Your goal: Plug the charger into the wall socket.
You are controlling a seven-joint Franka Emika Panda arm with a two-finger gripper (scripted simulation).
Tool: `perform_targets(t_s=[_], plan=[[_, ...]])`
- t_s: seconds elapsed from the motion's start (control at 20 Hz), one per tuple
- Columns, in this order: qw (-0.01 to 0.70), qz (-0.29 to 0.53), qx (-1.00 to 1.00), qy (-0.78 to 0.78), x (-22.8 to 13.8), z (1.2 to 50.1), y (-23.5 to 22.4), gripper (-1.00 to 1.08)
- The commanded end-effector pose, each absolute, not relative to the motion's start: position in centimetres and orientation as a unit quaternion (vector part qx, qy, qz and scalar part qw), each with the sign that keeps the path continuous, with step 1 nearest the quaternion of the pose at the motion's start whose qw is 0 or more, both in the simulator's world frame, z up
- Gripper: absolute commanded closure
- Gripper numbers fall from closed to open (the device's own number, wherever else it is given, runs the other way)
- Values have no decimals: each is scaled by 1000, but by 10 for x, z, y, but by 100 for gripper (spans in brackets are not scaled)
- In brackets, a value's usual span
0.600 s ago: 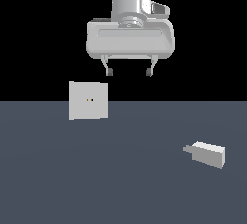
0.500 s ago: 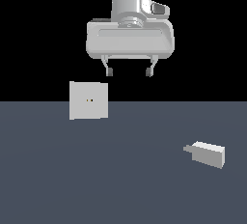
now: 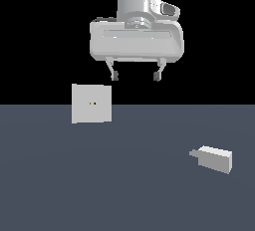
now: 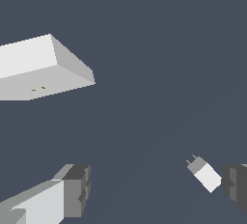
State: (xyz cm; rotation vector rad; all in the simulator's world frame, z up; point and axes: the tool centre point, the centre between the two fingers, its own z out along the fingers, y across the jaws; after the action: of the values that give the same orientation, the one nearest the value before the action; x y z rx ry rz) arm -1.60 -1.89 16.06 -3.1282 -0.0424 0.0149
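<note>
Charger [image 3: 215, 158] on floor, apart from upright wall socket [image 3: 91, 103].

chargers: one, the charger [image 3: 215, 158], a light-grey block lying on the counter [image 3: 124, 190], well apart from the wall socket, on the exterior view's right of it
charger stubs: one, on the end facing the wall socket
prongs on the stub: two, seen only in the wrist view
wall sockets: one, the wall socket [image 3: 91, 103], an upright off-white plate
holes in the wall socket: two, side by side at its centre
grippers: one, the gripper [image 3: 136, 76], above the wall socket's level
gripper fingers: two fingers [image 3: 114, 75]
counters: one
</note>
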Motion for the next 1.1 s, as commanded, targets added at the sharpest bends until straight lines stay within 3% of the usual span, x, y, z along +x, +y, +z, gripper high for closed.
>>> perform_targets(t_s=[0.0, 1.05], plan=[[7, 2, -1000, -27, -21, 157, -22, -92], [15, -31, -979, -202, -72, 113, -73, -92]])
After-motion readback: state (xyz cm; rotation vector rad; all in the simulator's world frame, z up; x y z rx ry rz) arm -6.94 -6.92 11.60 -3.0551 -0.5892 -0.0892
